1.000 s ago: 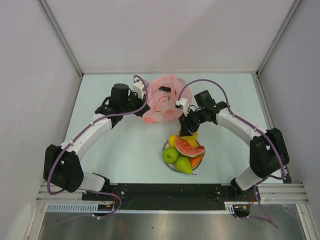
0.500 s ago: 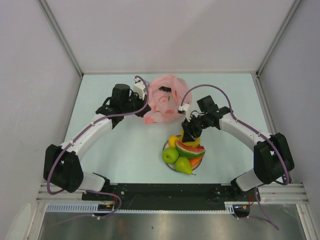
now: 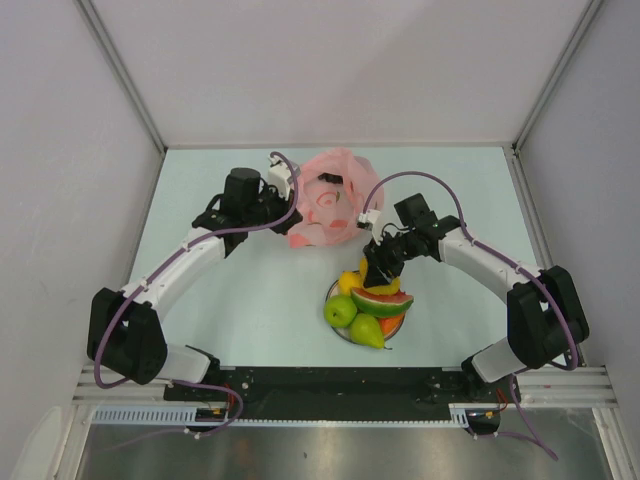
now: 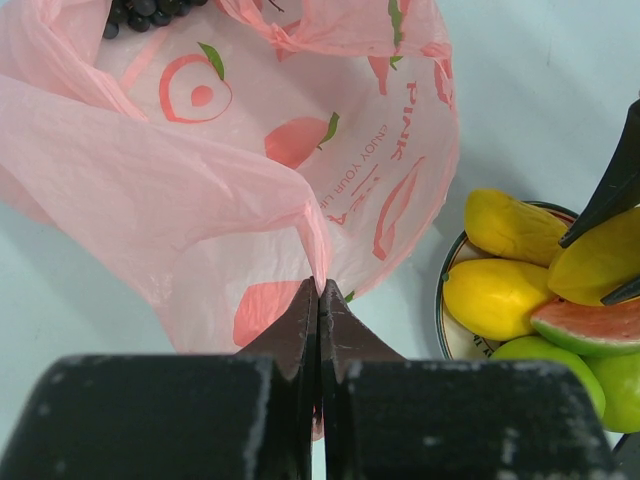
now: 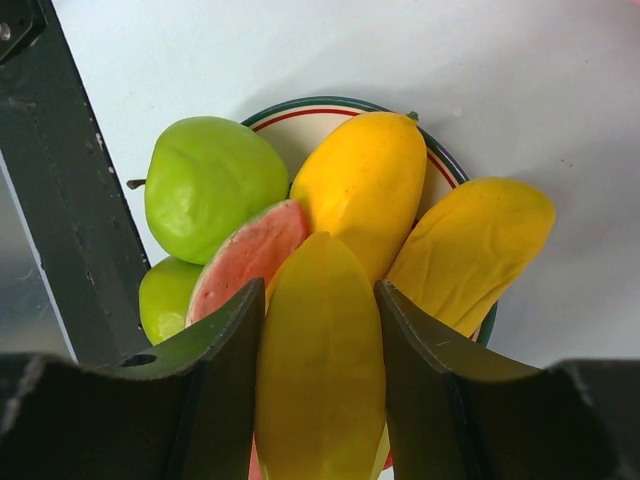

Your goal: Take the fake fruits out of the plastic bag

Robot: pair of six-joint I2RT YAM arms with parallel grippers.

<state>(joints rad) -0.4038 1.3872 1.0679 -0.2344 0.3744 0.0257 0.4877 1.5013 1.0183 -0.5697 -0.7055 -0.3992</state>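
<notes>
Yellow fruit (image 5: 320, 400) — hard, glossy, prob. slippy — is clamped mid-length by right gripper (image 5: 320, 292) over plate (image 5: 455, 175) nr table's (image 3: 250, 300) near edge. Limp thin plastic bag (image 4: 200, 200) is pinched by left gripper (image 4: 318, 300), jaws closed.

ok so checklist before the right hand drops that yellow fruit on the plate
1. Right hand grips the yellow fruit: ok, clamped between both fingers.
2. Fruit is over the plate: ok, the rim shows beneath it.
3. Free spot to land: not ok, the apple, watermelon and mangoes crowd the plate, so it may roll off.
4. Fruit already resting on the pile: cannot tell.
5. Left hand pinches the bag: ok, shut on a fold.
6. Bag emptied: not ok, grapes are inside.
</notes>
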